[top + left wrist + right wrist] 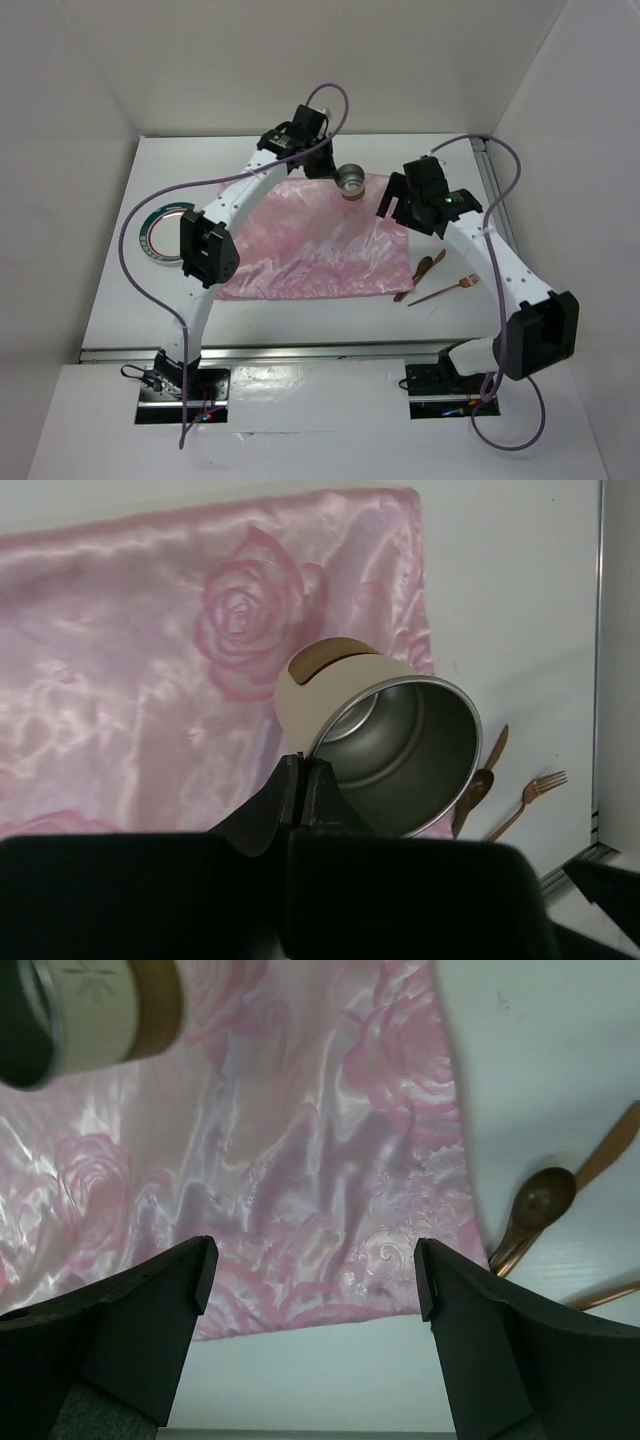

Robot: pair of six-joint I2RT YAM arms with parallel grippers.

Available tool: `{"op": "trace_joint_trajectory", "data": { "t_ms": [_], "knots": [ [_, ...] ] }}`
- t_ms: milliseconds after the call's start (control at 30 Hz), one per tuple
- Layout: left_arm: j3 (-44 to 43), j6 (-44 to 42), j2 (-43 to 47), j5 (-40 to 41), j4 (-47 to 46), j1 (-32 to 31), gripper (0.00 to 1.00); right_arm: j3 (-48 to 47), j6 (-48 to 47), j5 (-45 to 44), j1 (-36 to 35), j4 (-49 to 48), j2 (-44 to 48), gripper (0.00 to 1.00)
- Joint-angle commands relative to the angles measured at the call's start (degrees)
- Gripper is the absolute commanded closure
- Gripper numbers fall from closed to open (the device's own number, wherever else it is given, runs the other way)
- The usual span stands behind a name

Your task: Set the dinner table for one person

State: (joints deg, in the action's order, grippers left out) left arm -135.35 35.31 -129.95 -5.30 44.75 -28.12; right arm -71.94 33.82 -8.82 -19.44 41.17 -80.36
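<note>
The white dinner table (120, 300) carries a shiny pink cloth (310, 240) with a rose pattern. My left gripper (335, 172) is shut on the rim of a beige cup (351, 183) with a metal inside, held tilted above the cloth's far edge. In the left wrist view the fingertips (303, 770) pinch the wall of the cup (390, 740). My right gripper (392, 208) is open and empty above the cloth's right part. In the right wrist view its jaws (310, 1270) stand wide over the edge of the cloth (300, 1140), with the cup (95, 1010) at top left.
A plate with a teal rim (165, 232) lies on the table left of the cloth. A copper spoon (425, 270) and fork (452, 288) lie right of the cloth, also seen in the right wrist view as a spoon (535, 1205). A metal rail (300, 352) runs along the near edge.
</note>
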Motion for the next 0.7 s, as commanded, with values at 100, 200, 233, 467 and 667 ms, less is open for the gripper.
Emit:
{"op": "trace_joint_trajectory", "data": {
  "t_ms": [100, 200, 233, 467, 667],
  "knots": [
    [-3.60, 10.47, -5.48, 0.20, -10.38, -1.85, 1.00, 5.49, 4.67, -6.56, 0.98, 0.93, 10.38, 0.07],
    [-6.23, 13.02, -9.16, 0.73, -13.80, -2.90, 1.00, 8.04, 5.29, -6.56, 1.51, 1.54, 12.50, 0.07],
    [-6.94, 13.55, -9.18, 1.60, -14.51, -2.91, 1.00, 8.05, 5.29, -6.56, 1.51, 1.55, 13.29, 0.07],
    [-10.46, 16.98, -15.07, 6.00, -21.09, -3.43, 1.00, 8.14, 4.77, -6.56, 1.51, 4.18, 13.82, 0.07],
    [-10.56, 16.99, -17.44, 6.09, -21.37, -3.43, 1.00, 7.61, 3.53, -7.70, 2.04, 3.57, 13.04, 0.07]
  ]
}}
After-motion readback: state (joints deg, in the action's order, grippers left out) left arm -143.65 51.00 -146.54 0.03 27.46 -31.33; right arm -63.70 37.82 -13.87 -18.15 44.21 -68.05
